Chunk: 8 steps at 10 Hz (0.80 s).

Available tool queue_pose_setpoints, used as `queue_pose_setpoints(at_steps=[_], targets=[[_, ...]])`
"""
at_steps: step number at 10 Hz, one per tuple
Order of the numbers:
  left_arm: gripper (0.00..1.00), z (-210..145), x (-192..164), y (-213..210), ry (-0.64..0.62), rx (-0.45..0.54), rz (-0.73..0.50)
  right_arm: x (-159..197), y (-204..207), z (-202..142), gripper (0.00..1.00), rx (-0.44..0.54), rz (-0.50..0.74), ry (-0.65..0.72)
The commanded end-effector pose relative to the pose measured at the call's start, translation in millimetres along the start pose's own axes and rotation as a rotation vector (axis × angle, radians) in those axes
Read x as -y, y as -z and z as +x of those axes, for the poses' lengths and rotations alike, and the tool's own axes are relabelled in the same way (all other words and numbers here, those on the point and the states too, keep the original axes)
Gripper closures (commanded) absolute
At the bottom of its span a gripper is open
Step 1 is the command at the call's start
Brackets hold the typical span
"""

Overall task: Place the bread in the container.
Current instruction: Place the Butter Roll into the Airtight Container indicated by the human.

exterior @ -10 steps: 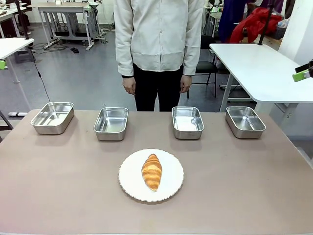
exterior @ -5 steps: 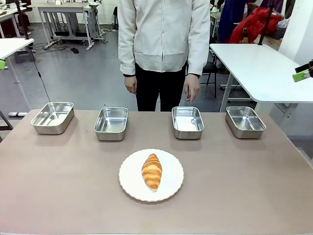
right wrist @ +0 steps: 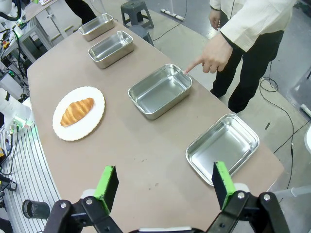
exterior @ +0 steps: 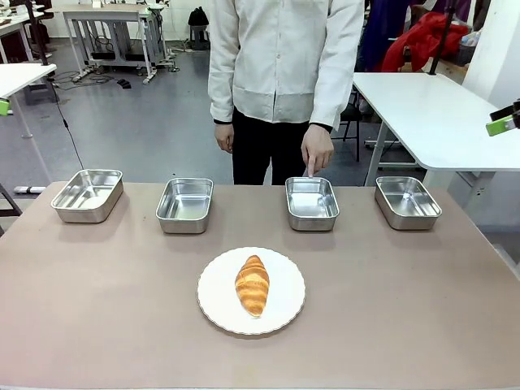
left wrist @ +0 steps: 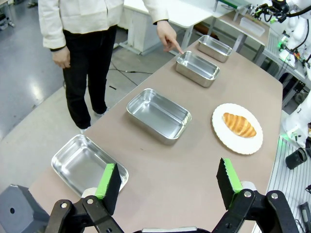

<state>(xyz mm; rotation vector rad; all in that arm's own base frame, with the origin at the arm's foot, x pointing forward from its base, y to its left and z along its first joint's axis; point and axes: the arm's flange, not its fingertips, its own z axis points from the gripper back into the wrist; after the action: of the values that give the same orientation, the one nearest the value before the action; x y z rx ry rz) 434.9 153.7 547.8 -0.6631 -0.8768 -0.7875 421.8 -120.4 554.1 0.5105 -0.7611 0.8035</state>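
Brown tabletop (exterior: 97, 317): bread (exterior: 253, 285) lies on white plate (exterior: 286, 312), lower centre of front view, well apart from container (exterior: 312, 220), upper right of centre. Person's hand (exterior: 316, 152), hanging a second ago, now points a finger at its far rim. Left gripper (left wrist: 167, 167) and right gripper (right wrist: 164, 170) both gape wide, holding nothing.

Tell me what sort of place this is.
Probably a robotics lab or workshop, not a kitchen: bare white worktables stand on a grey floor with loose cables, and four identical steel pans sit lined up like a test setup.
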Motion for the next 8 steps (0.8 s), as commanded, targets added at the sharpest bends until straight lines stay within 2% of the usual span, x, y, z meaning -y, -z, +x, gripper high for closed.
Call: queue_pose_setpoints(at_steps=[1, 8], targets=[[0.0, -1.1, 0.3, -2.6, 0.016, 0.011, -0.01, 0.9, 0.5, 1.3, 0.0, 0.019, 0.008, -0.001], [0.0, -1.1, 0.3, -2.6, 0.016, 0.011, -0.01, 0.9, 0.5, 1.3, 0.0, 0.019, 0.008, -0.001]])
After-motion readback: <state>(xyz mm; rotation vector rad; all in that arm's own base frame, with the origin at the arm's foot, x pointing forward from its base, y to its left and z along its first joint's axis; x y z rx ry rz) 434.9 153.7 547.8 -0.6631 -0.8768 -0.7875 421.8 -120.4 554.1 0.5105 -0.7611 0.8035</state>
